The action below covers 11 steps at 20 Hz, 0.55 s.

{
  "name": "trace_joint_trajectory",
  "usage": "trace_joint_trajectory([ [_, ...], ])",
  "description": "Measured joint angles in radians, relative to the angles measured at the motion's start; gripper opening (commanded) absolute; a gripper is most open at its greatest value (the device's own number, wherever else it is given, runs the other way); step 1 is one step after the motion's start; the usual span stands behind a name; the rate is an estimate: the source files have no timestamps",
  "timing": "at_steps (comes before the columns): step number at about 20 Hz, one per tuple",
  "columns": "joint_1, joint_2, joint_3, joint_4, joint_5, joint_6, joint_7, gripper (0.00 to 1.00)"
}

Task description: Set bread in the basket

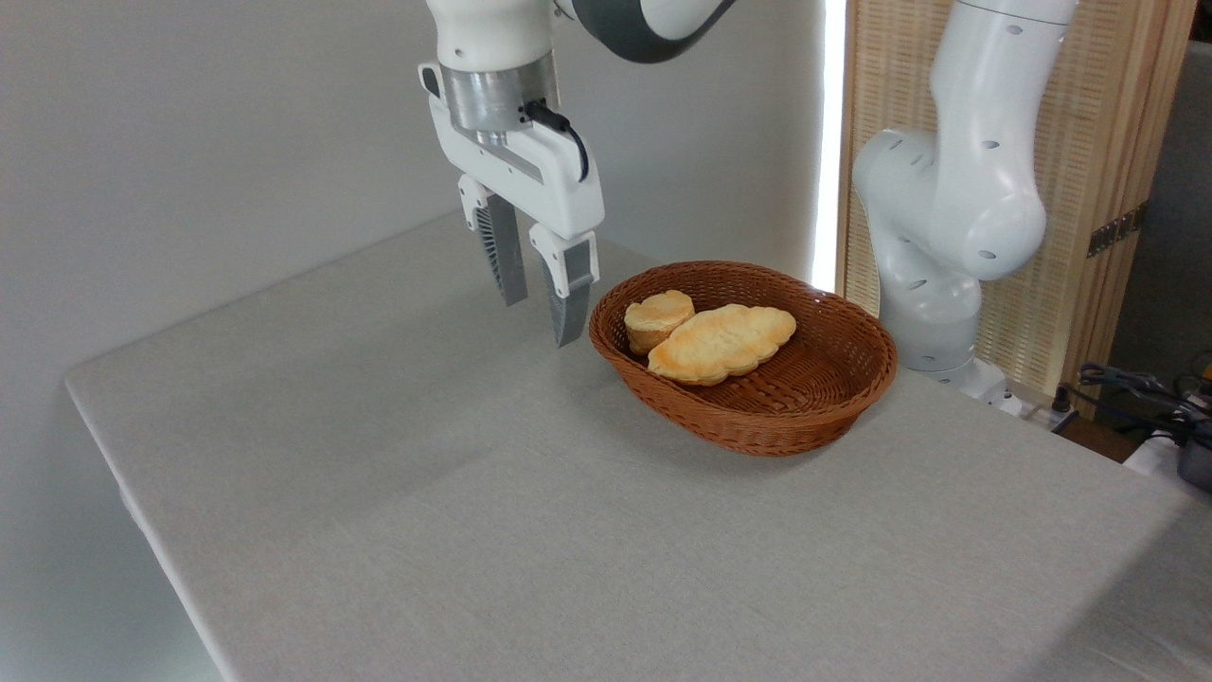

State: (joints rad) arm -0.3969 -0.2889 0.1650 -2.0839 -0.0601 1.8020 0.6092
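Nearest, the table (473,530) stretched grey and bare. Farther back, the bread (724,343) lay inside the basket (757,426), touching a small round roll (656,319). Beside the basket's left rim hung the gripper (542,322), fingers apart, holding nothing.

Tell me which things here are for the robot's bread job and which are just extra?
For the job:
- long, flat golden-orange bread, lying in the basket
- oval reddish-brown wicker basket
- robot's white gripper, open, empty, hanging left of the basket

Just there:
- small pale round roll, in the basket
- grey table
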Motion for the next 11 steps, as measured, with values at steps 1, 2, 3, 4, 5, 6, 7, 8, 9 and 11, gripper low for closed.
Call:
trace_joint_trajectory([
  [1,0.002,0.007,0.003,0.020,0.009,0.007,0.010,1.00],
  [2,0.004,0.017,0.007,0.039,0.014,0.014,0.013,1.00],
  [3,0.004,0.032,0.015,0.062,0.017,0.026,0.014,1.00],
  [4,0.005,0.049,0.024,0.084,0.019,0.037,0.014,1.00],
  [5,0.006,0.069,0.031,0.105,0.019,0.049,0.015,1.00],
  [6,0.007,0.087,0.035,0.123,0.019,0.060,0.015,1.00],
  [7,0.007,0.105,0.037,0.140,0.019,0.070,0.015,1.00],
  [8,0.007,0.121,0.038,0.158,0.019,0.079,0.015,1.00],
  [9,0.007,0.137,0.038,0.174,0.019,0.086,0.015,1.00],
  [11,0.007,0.168,0.038,0.199,0.019,0.107,0.015,1.00],
])
